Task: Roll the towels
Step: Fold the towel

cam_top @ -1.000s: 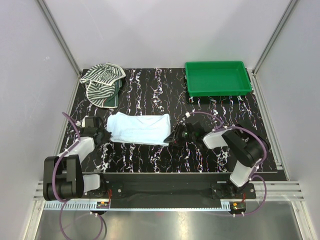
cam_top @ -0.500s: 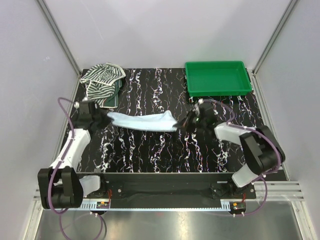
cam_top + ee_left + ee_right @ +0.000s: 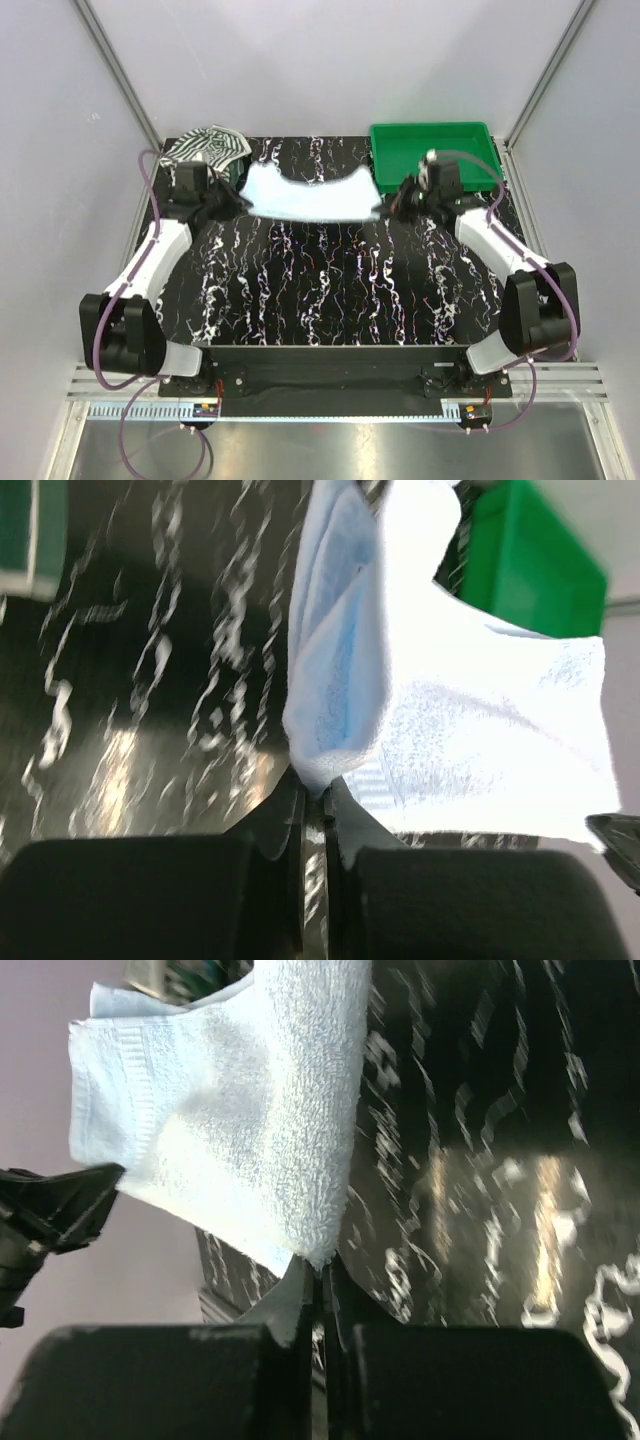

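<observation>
The pale blue towel (image 3: pixel 308 195) hangs stretched in the air over the far part of the black marbled table (image 3: pixel 330 290), sagging in the middle. My left gripper (image 3: pixel 238 200) is shut on its left corner, and my right gripper (image 3: pixel 385 207) is shut on its right corner. In the left wrist view the blue towel (image 3: pixel 440 690) rises from the closed left gripper (image 3: pixel 316 792). The right wrist view shows the blue towel (image 3: pixel 240 1110) pinched in the right gripper (image 3: pixel 318 1268). The striped towel (image 3: pixel 205 146) lies crumpled at the far left corner, partly behind my left arm.
A green plastic tray (image 3: pixel 440 150) stands at the far right corner, just behind my right wrist; its green tray wall (image 3: pixel 530 570) also shows in the left wrist view. A dark green flat object (image 3: pixel 226 172) lies under the striped towel. Grey walls enclose the table.
Both arms lifted the blue towel off the table and carried it toward the far side, spread between them. The right gripper closed on its corner during the last second.
</observation>
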### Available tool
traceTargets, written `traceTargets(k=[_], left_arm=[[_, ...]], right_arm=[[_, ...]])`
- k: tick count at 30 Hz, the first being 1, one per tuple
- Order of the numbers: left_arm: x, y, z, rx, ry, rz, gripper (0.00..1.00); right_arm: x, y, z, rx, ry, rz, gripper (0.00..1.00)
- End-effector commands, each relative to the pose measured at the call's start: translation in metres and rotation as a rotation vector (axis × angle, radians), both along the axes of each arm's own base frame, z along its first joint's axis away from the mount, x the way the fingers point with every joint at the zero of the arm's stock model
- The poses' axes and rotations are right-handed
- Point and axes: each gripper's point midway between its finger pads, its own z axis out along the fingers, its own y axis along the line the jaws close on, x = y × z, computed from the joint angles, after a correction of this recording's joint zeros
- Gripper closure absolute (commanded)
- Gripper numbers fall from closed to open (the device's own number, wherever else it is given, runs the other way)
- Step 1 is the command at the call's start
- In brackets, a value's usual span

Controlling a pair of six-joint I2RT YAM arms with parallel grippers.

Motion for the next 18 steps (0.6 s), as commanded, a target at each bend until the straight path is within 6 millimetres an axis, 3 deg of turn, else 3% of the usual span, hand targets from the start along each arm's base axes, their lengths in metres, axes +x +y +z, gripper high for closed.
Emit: traceTargets(k=[1, 2, 3, 4, 6, 9, 14, 17, 18], left_arm=[[-0.028, 0.002, -0.025, 0.003, 0.010, -0.034, 1.00], [-0.043, 0.002, -0.054, 0.006, 0.073, -0.041, 1.00], [-0.049, 0.002, -0.064, 0.009, 0.081, -0.045, 1.00], [-0.055, 0.004, -0.071, 0.017, 0.086, -0.041, 1.00], [-0.076, 0.010, -0.106, 0.039, 0.156, -0.031, 1.00], [-0.103, 0.018, -0.141, 0.057, 0.250, -0.003, 1.00], [-0.127, 0.032, -0.150, 0.083, 0.291, 0.047, 1.00], [-0.142, 0.042, -0.152, 0.115, 0.309, 0.082, 1.00], [-0.144, 0.046, -0.151, 0.123, 0.308, 0.092, 0.98]], right_arm=[[-0.064, -0.017, -0.082, -0.058, 0.213, -0.028, 1.00], [-0.074, -0.018, -0.095, -0.038, 0.250, -0.046, 1.00], [-0.079, -0.018, -0.105, -0.028, 0.251, -0.055, 1.00], [-0.102, -0.023, -0.132, -0.042, 0.313, -0.063, 1.00], [-0.117, -0.027, -0.153, -0.055, 0.357, -0.083, 1.00], [-0.143, -0.034, -0.176, -0.080, 0.424, -0.085, 1.00], [-0.170, -0.041, -0.175, -0.132, 0.445, -0.089, 1.00], [-0.188, -0.043, -0.172, -0.151, 0.461, -0.092, 0.84], [-0.193, -0.041, -0.169, -0.153, 0.456, -0.083, 0.69]])
